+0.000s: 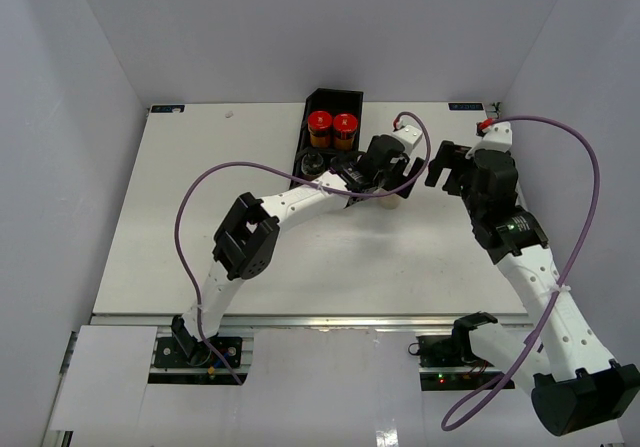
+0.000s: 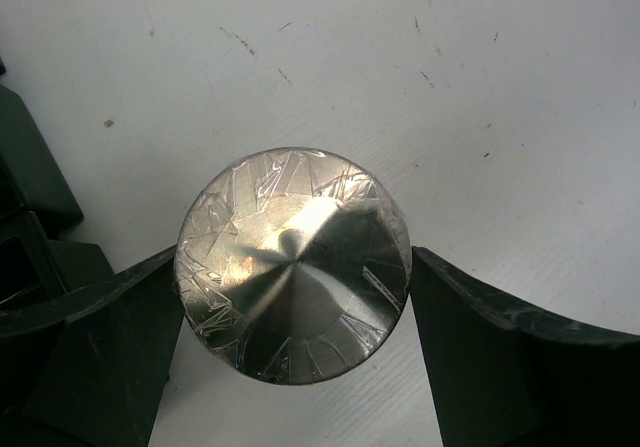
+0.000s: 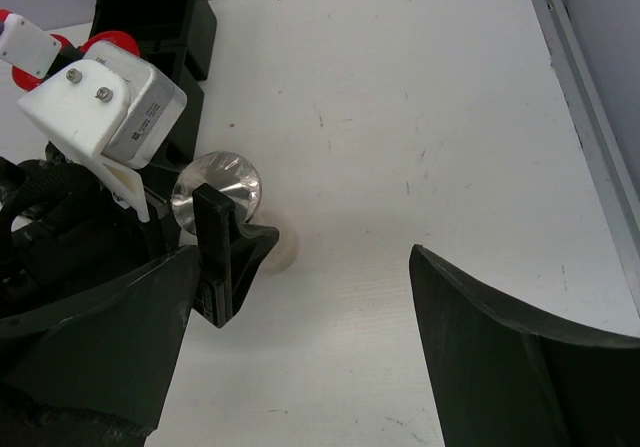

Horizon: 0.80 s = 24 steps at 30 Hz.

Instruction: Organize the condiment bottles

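A cream bottle with a flat grey lid stands on the white table right of the tray. My left gripper is open at it, one finger to each side of the lid. It also shows in the right wrist view and, mostly hidden under the gripper, in the top view. Two amber bottles with red caps stand in the far compartment of the black tray. A dark-capped bottle stands in the compartment nearer me. My right gripper is open and empty, just right of the left gripper.
The tray's near end lies just left of the left gripper. The left arm's purple cable arcs over the table's left half. The table's right edge rail runs close beside the right gripper.
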Each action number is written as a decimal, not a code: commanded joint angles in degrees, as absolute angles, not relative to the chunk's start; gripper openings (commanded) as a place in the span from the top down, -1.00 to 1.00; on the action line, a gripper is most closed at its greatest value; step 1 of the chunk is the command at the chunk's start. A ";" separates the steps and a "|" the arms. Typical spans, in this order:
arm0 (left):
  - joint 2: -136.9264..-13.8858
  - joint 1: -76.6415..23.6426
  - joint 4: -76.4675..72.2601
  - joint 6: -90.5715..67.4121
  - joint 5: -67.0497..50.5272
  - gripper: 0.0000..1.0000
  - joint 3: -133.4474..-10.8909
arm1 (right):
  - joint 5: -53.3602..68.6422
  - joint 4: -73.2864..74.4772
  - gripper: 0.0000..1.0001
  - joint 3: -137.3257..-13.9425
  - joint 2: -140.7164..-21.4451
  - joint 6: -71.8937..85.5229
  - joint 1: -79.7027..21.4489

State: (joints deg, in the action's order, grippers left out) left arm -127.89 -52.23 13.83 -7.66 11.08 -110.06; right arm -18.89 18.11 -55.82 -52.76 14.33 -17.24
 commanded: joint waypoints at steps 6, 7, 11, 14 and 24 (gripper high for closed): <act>-118.18 -51.81 18.96 -9.37 7.16 -0.96 -112.57 | -16.43 19.38 -0.82 -63.34 -53.92 12.95 -16.84; -117.46 -51.68 19.60 -9.71 7.16 -0.96 -113.08 | -16.22 19.46 -0.82 -63.82 -53.86 12.82 -16.86; -113.91 -50.89 22.23 -11.67 7.20 -0.96 -114.36 | -15.47 20.27 -0.82 -66.35 -54.07 12.79 -16.79; -110.42 -49.70 24.99 -12.74 7.03 -0.96 -114.91 | -14.15 21.32 -0.82 -68.65 -55.75 12.97 -16.79; -95.99 -42.15 34.25 -19.29 13.48 -0.96 -103.43 | -4.06 28.53 -0.80 -76.01 -71.13 10.65 -16.79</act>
State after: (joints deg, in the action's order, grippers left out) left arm -104.45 -45.71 29.29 -15.57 10.42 -110.22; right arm -8.72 25.01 -74.21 -66.79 12.34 -16.96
